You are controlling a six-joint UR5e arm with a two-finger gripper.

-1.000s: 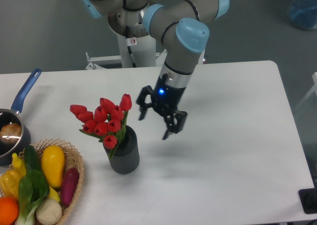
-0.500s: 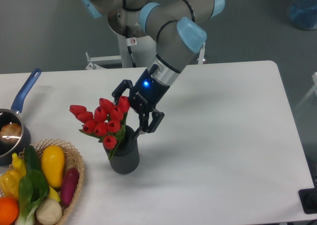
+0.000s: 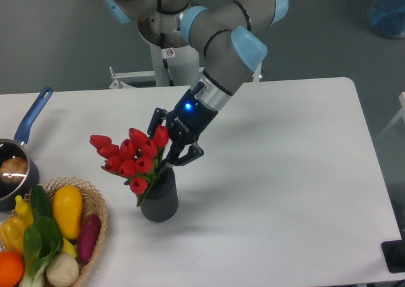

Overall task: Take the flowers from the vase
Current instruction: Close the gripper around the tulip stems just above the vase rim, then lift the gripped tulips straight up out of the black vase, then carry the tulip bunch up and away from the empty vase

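Note:
The flowers (image 3: 130, 157), a bunch of red tulip buds on green stems, stand in the vase (image 3: 159, 198), a small dark grey ribbed cylinder at the front left of the white table (image 3: 285, 192). My gripper (image 3: 169, 146) reaches down from the upper right into the right side of the bunch, just above the vase mouth. Its fingers (image 3: 188, 154) sit on either side of the stems and the rightmost bud, closed in on them. The stems inside the vase are hidden.
A wicker basket (image 3: 95, 205) of coloured vegetables and fruit sits at the front left corner, close to the vase. A blue-handled saucepan (image 3: 28, 122) lies at the left edge. The arm's base column (image 3: 168, 59) stands behind the table.
My gripper swung left from the bare table into the right side of the bunch, then its fingers drew in around the stems. The buds have shifted slightly.

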